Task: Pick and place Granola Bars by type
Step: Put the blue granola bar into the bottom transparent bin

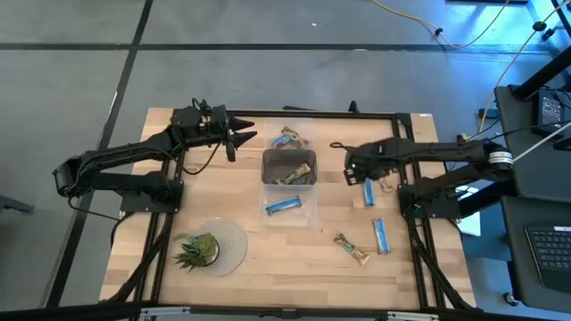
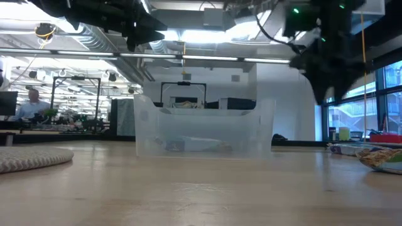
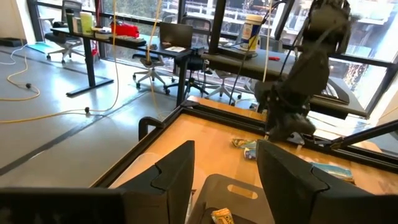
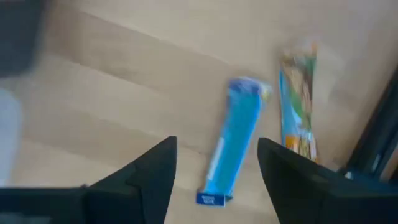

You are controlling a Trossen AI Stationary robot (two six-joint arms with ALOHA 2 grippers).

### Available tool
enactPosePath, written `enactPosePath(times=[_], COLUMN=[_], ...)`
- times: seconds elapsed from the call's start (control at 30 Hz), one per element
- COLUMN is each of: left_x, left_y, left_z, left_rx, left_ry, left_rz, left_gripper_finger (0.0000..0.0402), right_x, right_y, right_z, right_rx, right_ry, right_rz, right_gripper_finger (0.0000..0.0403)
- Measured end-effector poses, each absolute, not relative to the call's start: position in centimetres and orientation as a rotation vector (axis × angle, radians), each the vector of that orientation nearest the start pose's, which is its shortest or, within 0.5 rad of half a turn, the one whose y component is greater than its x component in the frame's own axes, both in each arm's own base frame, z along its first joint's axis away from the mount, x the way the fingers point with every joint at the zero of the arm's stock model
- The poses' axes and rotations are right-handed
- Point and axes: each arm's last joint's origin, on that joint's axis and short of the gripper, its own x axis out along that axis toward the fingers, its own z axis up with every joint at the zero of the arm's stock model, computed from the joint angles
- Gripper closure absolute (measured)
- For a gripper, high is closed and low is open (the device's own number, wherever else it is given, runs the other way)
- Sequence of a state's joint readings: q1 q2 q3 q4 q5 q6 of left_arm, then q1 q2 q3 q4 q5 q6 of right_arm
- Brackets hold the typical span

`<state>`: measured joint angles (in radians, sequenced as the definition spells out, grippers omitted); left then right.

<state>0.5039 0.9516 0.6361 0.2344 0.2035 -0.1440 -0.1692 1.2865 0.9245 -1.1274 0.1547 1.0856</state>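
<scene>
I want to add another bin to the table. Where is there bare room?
Free: the near middle strip between the potted plant and the gold bar. Crowded: around the clear bins and below the right gripper, where blue bars lie.

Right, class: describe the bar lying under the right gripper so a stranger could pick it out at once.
Start from the two clear bins mid-table and move toward the right arm. The right gripper, open, hangs above two bars lying side by side. Yours is the plain bright blue bar; the bar beside it is mixed blue, green and tan and lies nearer the table's black frame.
</scene>
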Motion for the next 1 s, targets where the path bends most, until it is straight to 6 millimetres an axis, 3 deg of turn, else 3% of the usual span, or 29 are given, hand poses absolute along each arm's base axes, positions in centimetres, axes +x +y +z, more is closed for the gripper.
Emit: enactPosePath(times=[0.1,0.27,1.0], left_x=[19.0,19.0,19.0], left_y=[9.8,9.8,9.8], left_z=[29.2,29.2,29.2], left_rx=[-0.171,-0.171,-0.170], left_ry=[0.054,0.054,0.054], left_rz=[0.305,0.305,0.306], left_gripper_finger=[0.0238,0.0240,0.0239], right_x=[19.1,18.6,17.0], right_y=[-3.2,-2.3,-1.9], right_z=[21.1,18.6,13.6], right_rx=[0.915,0.922,0.978], right_ry=[1.198,1.241,1.185], right_rz=[-1.096,-1.048,-1.050], right_gripper_finger=[0.0177,0.0177,0.0178])
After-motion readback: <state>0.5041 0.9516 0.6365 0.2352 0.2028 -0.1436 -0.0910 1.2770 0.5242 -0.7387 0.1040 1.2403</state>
